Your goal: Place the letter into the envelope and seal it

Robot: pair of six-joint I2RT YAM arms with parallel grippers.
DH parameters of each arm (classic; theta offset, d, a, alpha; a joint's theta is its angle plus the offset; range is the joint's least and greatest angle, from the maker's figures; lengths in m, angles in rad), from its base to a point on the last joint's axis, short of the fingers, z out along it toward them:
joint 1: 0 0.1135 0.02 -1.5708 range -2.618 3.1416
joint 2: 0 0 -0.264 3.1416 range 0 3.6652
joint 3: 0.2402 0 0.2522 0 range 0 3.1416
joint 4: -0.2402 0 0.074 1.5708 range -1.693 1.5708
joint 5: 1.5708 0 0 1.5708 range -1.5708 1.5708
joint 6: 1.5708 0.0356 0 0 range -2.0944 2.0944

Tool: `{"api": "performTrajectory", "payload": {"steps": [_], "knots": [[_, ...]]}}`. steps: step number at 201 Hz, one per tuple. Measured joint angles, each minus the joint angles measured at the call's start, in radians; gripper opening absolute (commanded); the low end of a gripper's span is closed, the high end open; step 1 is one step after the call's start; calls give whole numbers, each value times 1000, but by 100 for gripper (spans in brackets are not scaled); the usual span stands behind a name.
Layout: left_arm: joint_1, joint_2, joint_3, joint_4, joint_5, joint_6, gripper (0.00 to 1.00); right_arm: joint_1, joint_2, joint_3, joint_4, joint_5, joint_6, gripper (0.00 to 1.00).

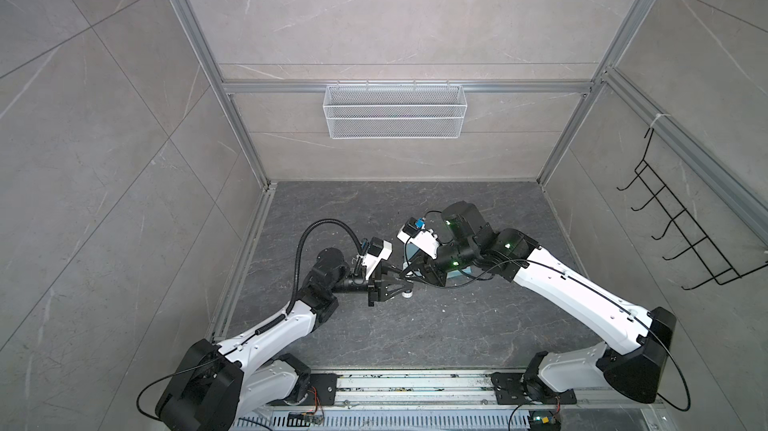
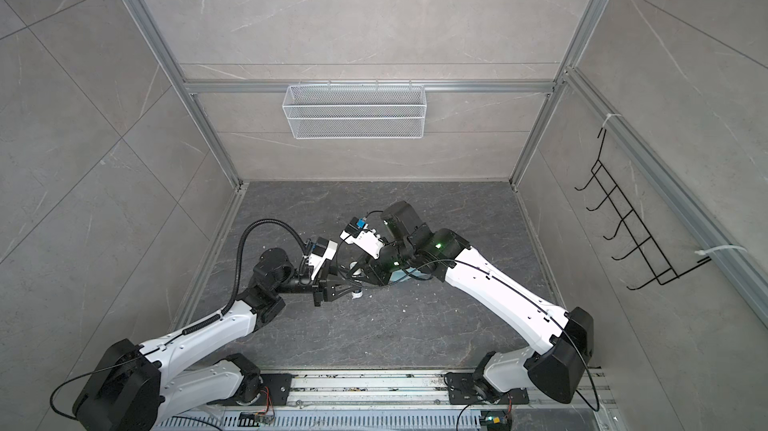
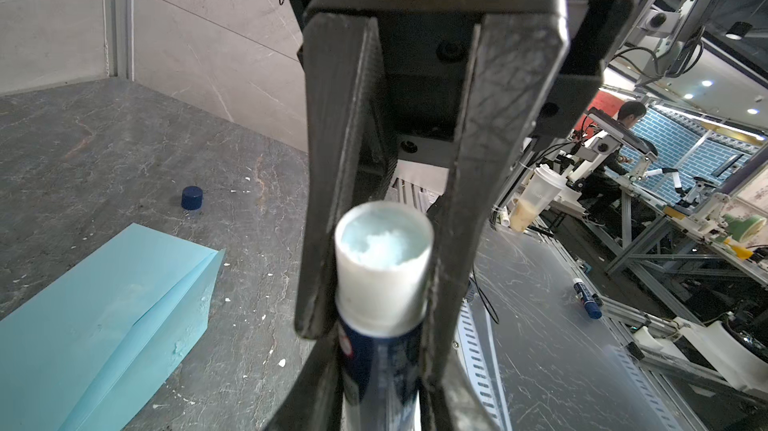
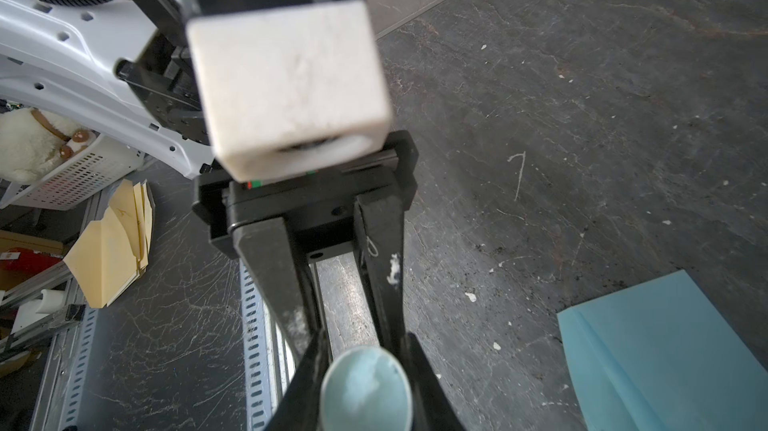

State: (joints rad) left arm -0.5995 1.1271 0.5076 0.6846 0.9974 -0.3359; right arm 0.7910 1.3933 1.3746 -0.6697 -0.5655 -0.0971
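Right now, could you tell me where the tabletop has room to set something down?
Bare: the front strip by the base rail, and the back strip along the rear wall. Crowded: the middle, where left gripper and right gripper hold the glue stick beside the envelope and blue cap.

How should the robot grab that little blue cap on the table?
Probably by its round sides, coming straight down from above. The cap stands short and upright on the table, so coming from the side would likely scrape the tabletop. It is round, so any two opposite spots work, and it sits apart from the envelope.
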Motion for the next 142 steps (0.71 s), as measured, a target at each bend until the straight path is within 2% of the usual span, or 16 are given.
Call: {"api": "performTrajectory", "payload": {"steps": [16, 41, 58, 72, 85, 116, 142], "knots": [[0, 3, 1, 1, 0, 0, 0, 0, 0, 0, 0, 4, 2, 24], [0, 5, 1, -3, -11, -4, 0, 3, 0, 0, 6, 28, 8, 37], [0, 5, 1, -8, -28, -6, 0, 6, -1, 0, 31, 74, 15, 53], [0, 5, 1, -9, -46, -6, 0, 5, -8, -1, 55, 118, 21, 71], [0, 3, 1, -11, -65, -6, 0, 5, -29, -13, 85, 165, 27, 83], [0, -18, 0, -19, -160, -9, 0, 5, -142, -85, 167, 280, 34, 91], [-2, -58, -5, -37, -328, -53, 0, 5, -260, -171, 251, 356, 57, 99]]}}
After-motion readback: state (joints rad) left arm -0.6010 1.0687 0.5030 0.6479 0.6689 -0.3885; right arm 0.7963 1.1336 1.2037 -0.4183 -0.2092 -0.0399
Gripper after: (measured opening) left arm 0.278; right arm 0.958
